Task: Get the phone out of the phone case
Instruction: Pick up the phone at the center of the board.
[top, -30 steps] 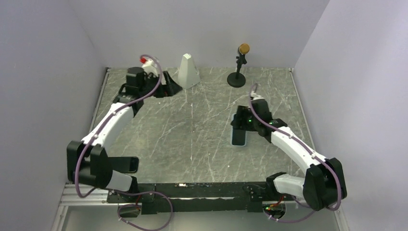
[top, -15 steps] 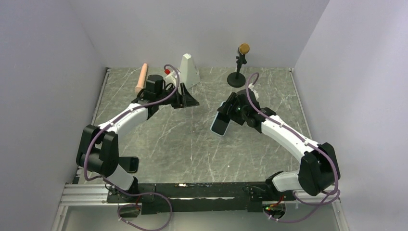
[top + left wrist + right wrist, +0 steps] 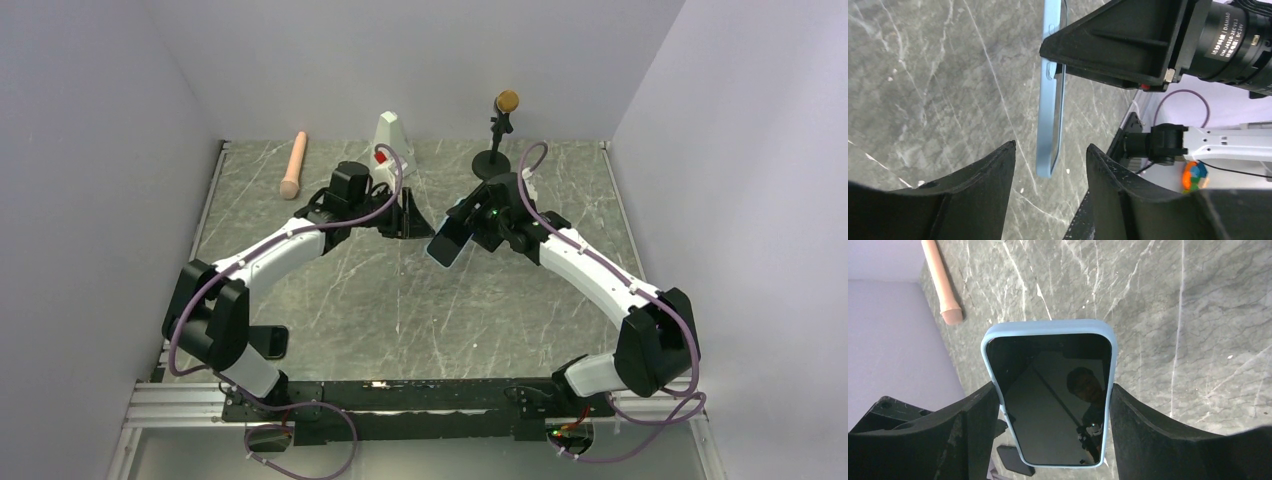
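Observation:
The phone case (image 3: 1048, 326) is a light-blue shell with a black phone (image 3: 1050, 395) inside it, its dark screen facing the right wrist camera. My right gripper (image 3: 1053, 385) is shut on the case's long sides and holds it in the air over the middle of the table (image 3: 446, 241). My left gripper (image 3: 1050, 146) is open. The case (image 3: 1052, 100) shows edge-on in the left wrist view, its end lying between my left fingertips without touching them. From above, the left gripper (image 3: 405, 216) sits just left of the right gripper (image 3: 462, 232).
A beige cylinder (image 3: 292, 165) lies at the back left. A white pyramid block (image 3: 391, 140) and a small microphone on a stand (image 3: 497, 135) stand at the back. A bare black phone (image 3: 270, 342) lies near the left arm's base.
My right gripper lifted the cased phone higher and carried it left and back to the centre. My left arm swung right from the back left corner until its fingers were on either side of the case.

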Motion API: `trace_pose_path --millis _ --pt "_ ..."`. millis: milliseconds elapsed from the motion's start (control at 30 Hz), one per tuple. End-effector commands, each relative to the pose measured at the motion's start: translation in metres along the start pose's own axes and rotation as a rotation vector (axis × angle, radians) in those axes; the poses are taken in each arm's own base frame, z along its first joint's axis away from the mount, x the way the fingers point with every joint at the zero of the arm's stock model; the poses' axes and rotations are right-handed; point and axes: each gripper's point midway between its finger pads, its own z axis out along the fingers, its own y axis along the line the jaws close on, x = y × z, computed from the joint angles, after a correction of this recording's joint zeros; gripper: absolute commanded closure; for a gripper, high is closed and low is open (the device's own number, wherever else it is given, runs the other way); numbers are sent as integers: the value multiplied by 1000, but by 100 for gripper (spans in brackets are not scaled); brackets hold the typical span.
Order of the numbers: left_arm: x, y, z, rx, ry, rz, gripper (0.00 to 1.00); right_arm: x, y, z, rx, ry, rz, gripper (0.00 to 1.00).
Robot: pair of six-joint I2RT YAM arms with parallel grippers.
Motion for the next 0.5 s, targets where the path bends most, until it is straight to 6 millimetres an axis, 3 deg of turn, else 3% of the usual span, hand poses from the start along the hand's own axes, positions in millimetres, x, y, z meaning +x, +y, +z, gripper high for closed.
trace_pose_path --millis 0,333,467 --pt "-10 -3 2 -66 -12 99 43 -14 55 -20 -167 -25 64 100" --pt "3 -12 14 -49 40 113 50 -11 68 -27 -242 -31 79 100" --pt "6 -14 18 -31 66 109 68 -8 68 -33 -293 -39 87 100"
